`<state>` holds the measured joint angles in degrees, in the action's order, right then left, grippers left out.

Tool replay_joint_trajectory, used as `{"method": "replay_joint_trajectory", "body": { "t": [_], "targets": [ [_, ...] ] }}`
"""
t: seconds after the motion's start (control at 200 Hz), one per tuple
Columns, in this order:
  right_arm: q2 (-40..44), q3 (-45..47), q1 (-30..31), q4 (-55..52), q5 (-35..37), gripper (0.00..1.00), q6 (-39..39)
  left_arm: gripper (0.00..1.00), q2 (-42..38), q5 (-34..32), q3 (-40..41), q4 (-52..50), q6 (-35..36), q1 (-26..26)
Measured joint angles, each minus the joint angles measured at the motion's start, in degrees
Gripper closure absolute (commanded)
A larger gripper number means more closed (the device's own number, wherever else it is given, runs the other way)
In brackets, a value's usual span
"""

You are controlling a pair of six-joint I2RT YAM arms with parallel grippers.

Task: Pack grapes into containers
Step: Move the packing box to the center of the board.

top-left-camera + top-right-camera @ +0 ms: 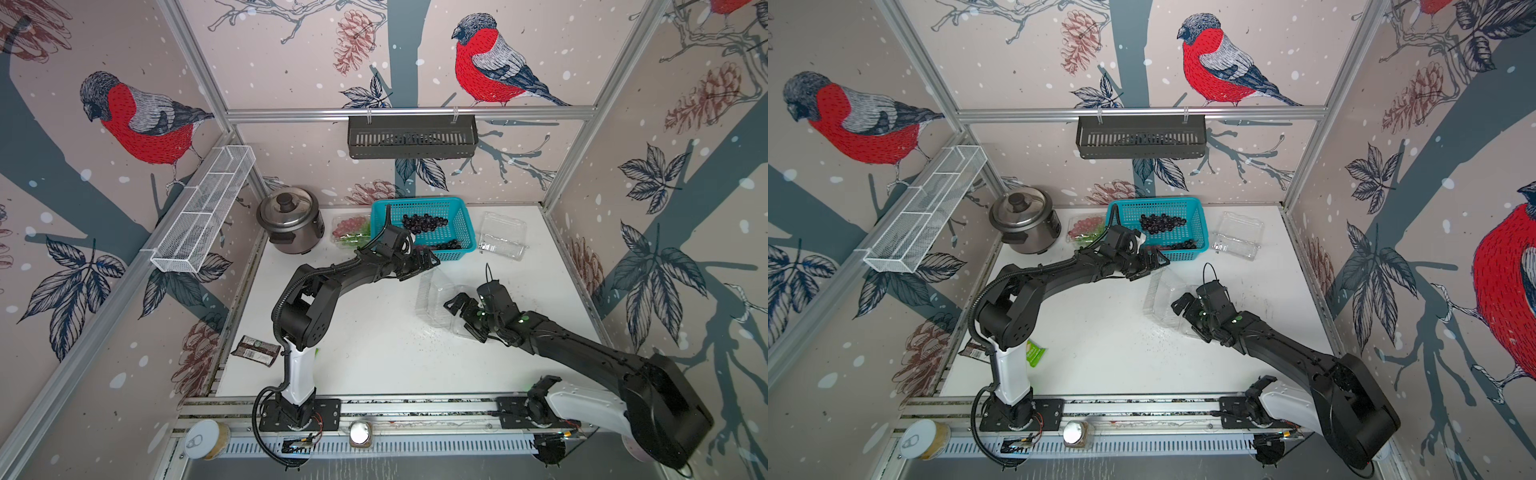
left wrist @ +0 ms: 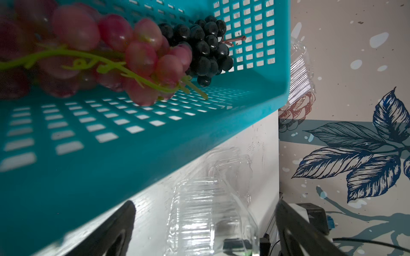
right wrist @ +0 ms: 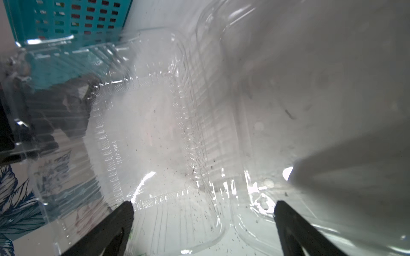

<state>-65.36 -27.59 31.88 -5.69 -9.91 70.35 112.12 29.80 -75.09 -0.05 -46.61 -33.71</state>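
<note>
clear-plastic clamshell (image 1: pixel 432 301): lies open under my right claw (image 1: pixel 463 318); i find its thin walls hard to trace on the white table (image 1: pixel 365 353).
right claw: jaws spread wide above the tray, gripping nothing; whether it touches, i cannot tell.
left claw (image 1: pixel 424 262): wide open, empty, at the teal basket's (image 1: pixel 459 232) near wall.
grapes: red bunch (image 2: pixel 133 51) mostly hidden behind that claw from above; dark bunch (image 1: pixel 424 222) lies beyond it in the basket.
far clamshells: filled one (image 1: pixel 351 230) left of the basket, partly blocked; empty one (image 1: pixel 500 235) right.

the right gripper (image 3: pixel 203 206) holds its two black fingers (image 3: pixel 123 213) spread wide apart. between and beyond their tips lies an open clear plastic container (image 3: pixel 155 133) with ribbed sides, dusted with dark specks, on the white table (image 3: pixel 150 13). a teal perforated basket (image 3: pixel 66 17) stands just behind the container's far rim.
</note>
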Motion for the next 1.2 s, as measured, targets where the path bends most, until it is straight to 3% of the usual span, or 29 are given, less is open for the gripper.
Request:
{"method": "replay_joint_trajectory", "body": {
  "t": [0.255,0.61,0.765,0.84,0.906,1.076,1.201],
  "targets": [
    [-2.38,-1.22,-11.72,-5.29,2.21,0.00,-10.49,0.03,-2.32,-0.04,3.50,-0.02,-0.04,-0.13],
    [2.95,-6.38,-14.32,-13.33,8.04,0.01,-24.24,0.03,-5.11,0.02,7.02,1.03,-0.63,-0.13],
    [5.25,-2.91,-18.29,-13.81,11.19,0.13,-26.64,0.03,-5.42,0.02,6.47,0.96,-1.03,-0.04],
    [3.13,-1.27,-21.57,-13.92,11.26,0.28,-27.65,0.03,-4.90,0.02,4.52,0.70,-0.96,0.20],
    [0.52,-1.16,-23.58,-13.64,11.23,0.35,-28.79,0.03,-4.37,0.00,2.78,0.72,-0.61,0.50],
    [-6.45,-1.53,-24.02,-9.88,9.57,0.56,-31.45,0.03,-1.53,-0.20,-1.84,-0.17,0.11,1.03],
    [-12.13,-4.81,-22.12,-6.75,9.77,0.61,-32.89,0.03,0.28,0.02,-3.67,-0.39,0.09,0.74]
  ]
}}
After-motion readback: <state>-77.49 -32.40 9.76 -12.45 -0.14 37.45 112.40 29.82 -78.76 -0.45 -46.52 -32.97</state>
